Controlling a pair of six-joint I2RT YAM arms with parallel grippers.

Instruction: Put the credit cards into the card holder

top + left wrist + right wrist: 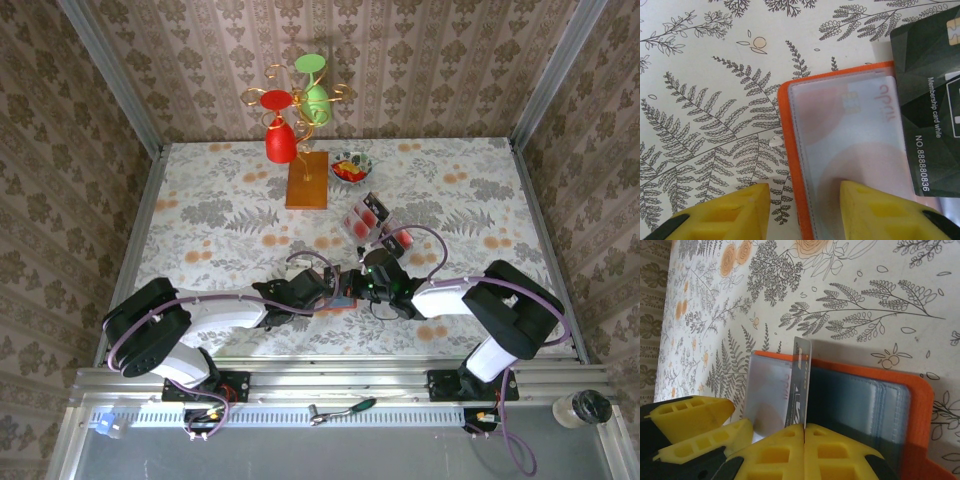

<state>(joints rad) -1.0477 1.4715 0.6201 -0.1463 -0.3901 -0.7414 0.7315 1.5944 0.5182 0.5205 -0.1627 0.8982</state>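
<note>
The orange card holder (pixel 790 150) lies open on the fern-print table, also visible from above (pixel 340 302). Its clear left sleeve holds a pale card with red blotches (pixel 850 140). My left gripper (pixel 805 200) is open and straddles the holder's left edge, with one finger (pixel 875 210) resting on the sleeve and the other on the table. My right gripper (pixel 804 426) is shut on a black card with white print (pixel 801 385), held edge-up over the holder's middle fold (pixel 920 405). That same black card (pixel 930 100) overlaps the sleeve's right side. From above, both grippers (pixel 335 285) (pixel 362 283) meet over the holder.
More cards, red and pale, sit in a clear tray (pixel 366 214) just behind the grippers. A wooden stand (pixel 307 180) with red and green glasses and a small bowl (pixel 350 166) stand further back. Patterned walls enclose the table.
</note>
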